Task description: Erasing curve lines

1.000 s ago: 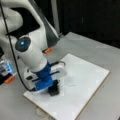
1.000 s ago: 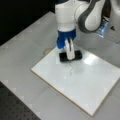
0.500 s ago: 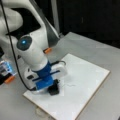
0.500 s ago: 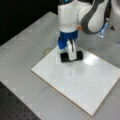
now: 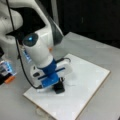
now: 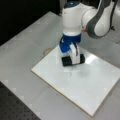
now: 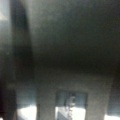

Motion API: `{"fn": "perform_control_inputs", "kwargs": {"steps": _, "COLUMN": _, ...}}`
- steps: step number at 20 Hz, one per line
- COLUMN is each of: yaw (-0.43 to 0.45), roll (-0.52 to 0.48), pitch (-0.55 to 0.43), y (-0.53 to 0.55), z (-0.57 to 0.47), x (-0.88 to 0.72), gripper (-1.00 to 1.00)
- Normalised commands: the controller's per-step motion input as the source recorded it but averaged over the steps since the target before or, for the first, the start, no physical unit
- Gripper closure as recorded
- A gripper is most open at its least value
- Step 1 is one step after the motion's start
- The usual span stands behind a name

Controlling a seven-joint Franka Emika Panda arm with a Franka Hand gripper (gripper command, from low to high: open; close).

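Tool presses black block eraser onto glossy white board.

Grey bench with a white board and small clutter

A flat white rectangular board with a tan edge lies on the matte grey bench; in a front view a small orange object rests off the board's left.
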Motion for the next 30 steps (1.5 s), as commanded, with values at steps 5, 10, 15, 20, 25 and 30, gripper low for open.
{"fn": "perform_control_inputs", "kwargs": {"steps": 5, "yaw": -0.093, "roll": 0.125, "pitch": -0.083, "y": 0.17, "z": -0.57, "x": 0.23, "gripper": 1.00}}
{"fn": "perform_control_inputs", "kwargs": {"steps": 10, "yaw": -0.037, "roll": 0.146, "pitch": -0.068, "y": 0.12, "z": -0.61, "x": 0.40, "gripper": 1.00}}
{"fn": "perform_control_inputs", "kwargs": {"steps": 15, "yaw": -0.050, "roll": 0.134, "pitch": -0.048, "y": 0.15, "z": -0.68, "x": 0.55, "gripper": 1.00}}
{"fn": "perform_control_inputs", "kwargs": {"steps": 20, "yaw": -0.079, "roll": 0.105, "pitch": -0.022, "y": 0.23, "z": -0.74, "x": 0.65, "gripper": 1.00}}
{"fn": "perform_control_inputs", "kwargs": {"steps": 25, "yaw": -0.124, "roll": 0.103, "pitch": -0.018, "y": 0.35, "z": -0.83, "x": 0.80, "gripper": 1.00}}
{"fn": "perform_control_inputs", "kwargs": {"steps": 30, "yaw": -0.191, "roll": 0.110, "pitch": -0.004, "y": 0.44, "z": -0.93, "x": 0.89, "gripper": 1.00}}
